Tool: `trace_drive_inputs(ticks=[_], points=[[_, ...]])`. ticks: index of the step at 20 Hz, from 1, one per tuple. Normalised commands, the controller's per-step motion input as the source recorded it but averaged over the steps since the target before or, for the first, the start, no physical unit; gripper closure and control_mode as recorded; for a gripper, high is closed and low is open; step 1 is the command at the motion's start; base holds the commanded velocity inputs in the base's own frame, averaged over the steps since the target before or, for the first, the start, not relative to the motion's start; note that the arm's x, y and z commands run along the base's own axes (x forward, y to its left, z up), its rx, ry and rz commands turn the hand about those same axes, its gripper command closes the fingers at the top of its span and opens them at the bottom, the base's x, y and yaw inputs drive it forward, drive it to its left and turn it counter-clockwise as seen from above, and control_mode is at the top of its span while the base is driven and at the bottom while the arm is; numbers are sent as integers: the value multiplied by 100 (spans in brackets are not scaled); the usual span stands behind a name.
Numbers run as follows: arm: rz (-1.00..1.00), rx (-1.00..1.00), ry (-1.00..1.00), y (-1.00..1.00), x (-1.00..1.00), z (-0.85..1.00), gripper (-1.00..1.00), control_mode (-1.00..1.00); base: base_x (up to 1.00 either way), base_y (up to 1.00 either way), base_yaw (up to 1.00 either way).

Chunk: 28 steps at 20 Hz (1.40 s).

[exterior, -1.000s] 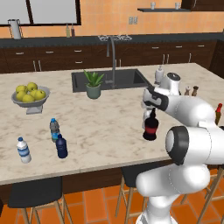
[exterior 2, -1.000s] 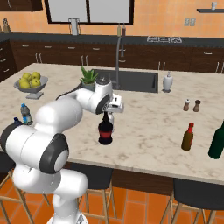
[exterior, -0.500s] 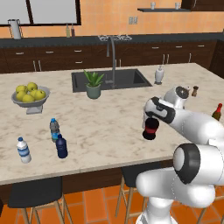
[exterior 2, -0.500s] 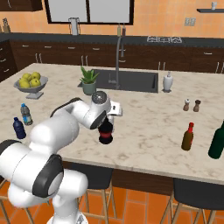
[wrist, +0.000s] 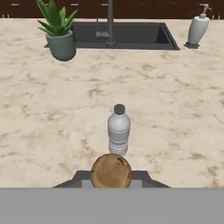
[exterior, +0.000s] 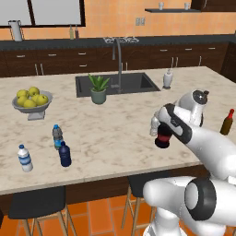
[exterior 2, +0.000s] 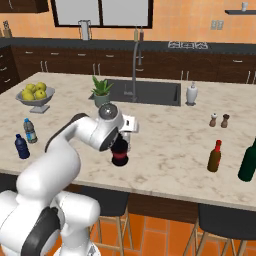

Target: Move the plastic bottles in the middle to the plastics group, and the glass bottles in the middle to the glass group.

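The gripper (wrist: 111, 175) is clamped on the upright black glass bottle (exterior 2: 119, 151) at mid-surface (exterior 2: 165, 150); the red-topped brown bottle (exterior 2: 215, 156) stands well to its right.

Left base view: from behind and left of the arm, looking forward and down across the worktop (exterior: 115, 124) toward the sink (exterior: 115, 84). Right base view: same sink (exterior 2: 145, 92), mirrored side. Hand view: close, low over the worktop, facing the sink (wrist: 124, 35).
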Motion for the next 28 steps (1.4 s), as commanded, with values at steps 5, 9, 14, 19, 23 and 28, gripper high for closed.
trace_drive_inputs(ticks=[5, 9, 14, 19, 23, 28], points=[[0, 0, 9, -37, -41, 38, 100, -100, 0, 0, 0], [5, 0, 0, -81, -56, 18, 100, -100, 0, 0, 0], [5, 0, 0, -95, -40, 16, 100, -100, 0, 0, 0], [1, 0, 7, -96, -6, 7, 100, -100, 0, 0, 0], [0, 0, 12, -91, 11, 8, 100, -100, 0, 0, 0], [0, 0, 2, -82, 11, 6, 100, -100, 0, 0, 0]])
